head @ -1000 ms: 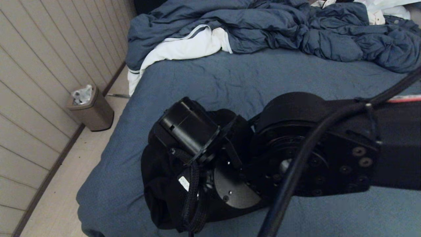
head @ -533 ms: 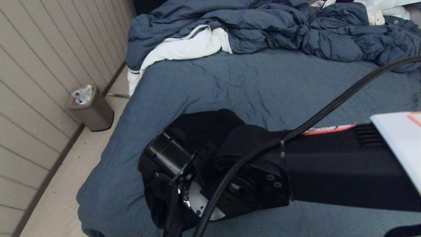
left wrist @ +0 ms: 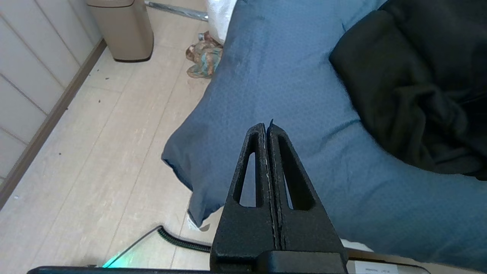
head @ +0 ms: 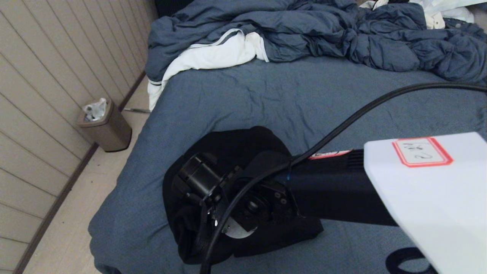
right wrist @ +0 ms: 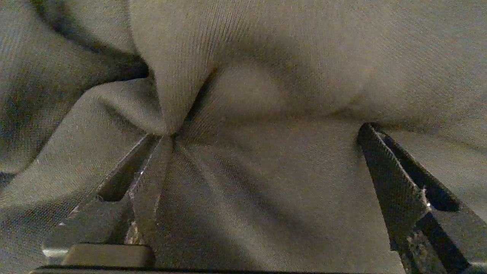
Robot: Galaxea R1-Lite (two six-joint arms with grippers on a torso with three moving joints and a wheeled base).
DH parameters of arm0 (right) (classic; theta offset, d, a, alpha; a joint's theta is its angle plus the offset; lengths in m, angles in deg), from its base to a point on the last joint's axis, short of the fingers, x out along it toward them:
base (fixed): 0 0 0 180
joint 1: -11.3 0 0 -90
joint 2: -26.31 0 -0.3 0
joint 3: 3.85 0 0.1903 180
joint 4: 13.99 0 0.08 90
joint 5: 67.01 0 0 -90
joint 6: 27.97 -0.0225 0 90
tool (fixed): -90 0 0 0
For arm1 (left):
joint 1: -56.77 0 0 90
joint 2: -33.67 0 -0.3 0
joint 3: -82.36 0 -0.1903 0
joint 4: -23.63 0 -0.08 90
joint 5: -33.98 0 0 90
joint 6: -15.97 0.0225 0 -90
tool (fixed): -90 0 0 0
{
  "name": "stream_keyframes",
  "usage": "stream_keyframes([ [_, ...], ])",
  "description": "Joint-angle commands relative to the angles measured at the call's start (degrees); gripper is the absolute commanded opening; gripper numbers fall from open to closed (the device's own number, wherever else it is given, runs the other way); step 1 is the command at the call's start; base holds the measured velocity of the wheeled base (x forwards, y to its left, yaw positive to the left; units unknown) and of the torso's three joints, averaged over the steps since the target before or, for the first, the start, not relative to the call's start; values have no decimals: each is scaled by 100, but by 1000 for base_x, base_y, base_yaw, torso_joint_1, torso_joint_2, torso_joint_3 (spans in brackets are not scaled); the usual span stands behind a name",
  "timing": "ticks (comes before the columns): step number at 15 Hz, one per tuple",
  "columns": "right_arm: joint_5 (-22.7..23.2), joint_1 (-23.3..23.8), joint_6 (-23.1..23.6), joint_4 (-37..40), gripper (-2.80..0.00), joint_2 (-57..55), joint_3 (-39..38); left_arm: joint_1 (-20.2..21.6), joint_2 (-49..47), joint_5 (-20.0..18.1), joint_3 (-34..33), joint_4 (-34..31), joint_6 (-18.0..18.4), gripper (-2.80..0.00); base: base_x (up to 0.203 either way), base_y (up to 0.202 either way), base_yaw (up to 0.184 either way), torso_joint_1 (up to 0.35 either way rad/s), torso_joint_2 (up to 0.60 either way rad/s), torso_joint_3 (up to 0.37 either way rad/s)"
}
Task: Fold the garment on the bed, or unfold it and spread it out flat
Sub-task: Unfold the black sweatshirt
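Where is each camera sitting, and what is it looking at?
Head view: from up on the robot, looking down at the wide slate-blue bed; the right arm reaches over the crumpled black hooded sweatshirt.
Left wrist view: behind the shut left hand, above the bed's corner, the pale floor and the tan bin.
Right wrist view: behind the open right hand, pressed close to the sweatshirt's cloth.
Shared: head and left wrist views both show the sweatshirt, bed and bin.
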Motion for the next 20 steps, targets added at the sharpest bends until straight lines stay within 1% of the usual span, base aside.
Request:
stream_keyframes([
  [1, -17, 49, -14, 25, 0, -241, 131, -6, -4, 3, 0, 7, -7, -280, 0, 0, 0, 0, 0, 0],
  [7, -17, 104, -39, 30, 0, -293, 373, 1, -2, 3, 0, 8, -12, -280, 0, 0, 0, 0, 0, 0],
  [13, -17, 122, -66, 30, 0, -223, 347, 1, -2, 3, 0, 8, -16, -280, 0, 0, 0, 0, 0, 0],
  [16, -113, 104, -56, 30, 0, -197, 276, 1, -2, 3, 0, 8, -16, -280, 0, 0, 0, 0, 0, 0],
  [20, -105, 114, 29, 49, 0, -293, 224, 1, -2, 3, 0, 8, -16, -280, 0, 0, 0, 0, 0, 0],
])
